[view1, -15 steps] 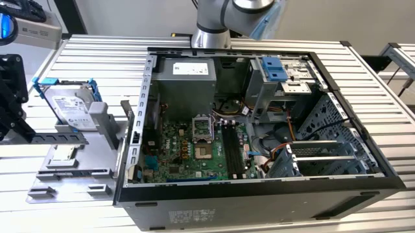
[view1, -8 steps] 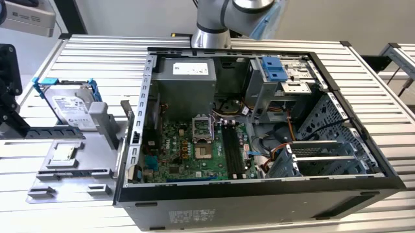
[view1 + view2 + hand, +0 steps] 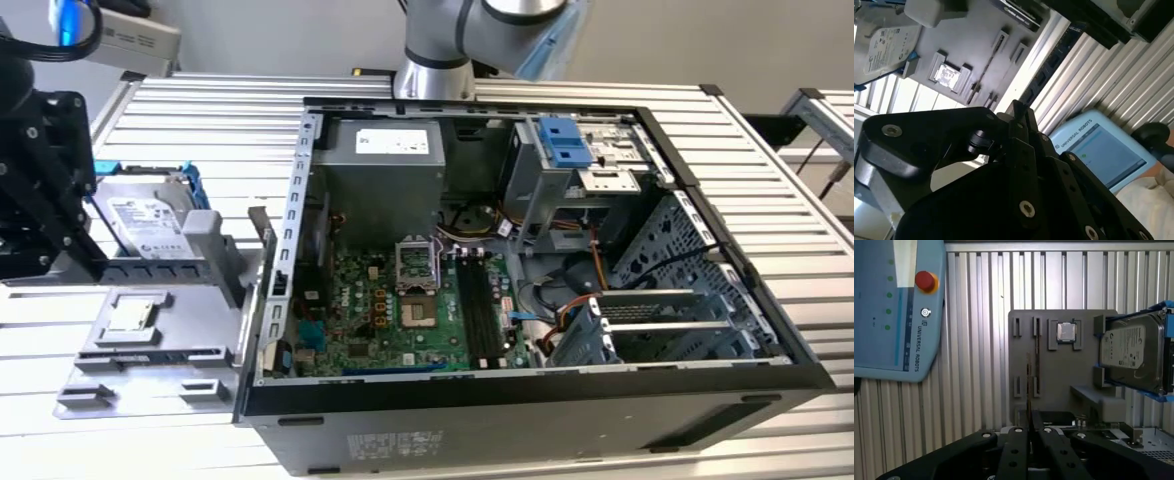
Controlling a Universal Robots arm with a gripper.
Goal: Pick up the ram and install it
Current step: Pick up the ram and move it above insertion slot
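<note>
Holding one end of the ram [image 3: 1029, 385], the black metal claw [image 3: 1030, 426] is pinched tight on it, up clear of the flat gray plastic tray [image 3: 1054, 375]. In the first wrist view the ram is just a thin line, seen edge-on. The second wrist view shows its flat dark-blue side [image 3: 1051, 57] with square chips. A shiny silver hard drive [image 3: 1131, 355] stands on the tray, which lies on the ridged metal counter [image 3: 974, 340].
</note>
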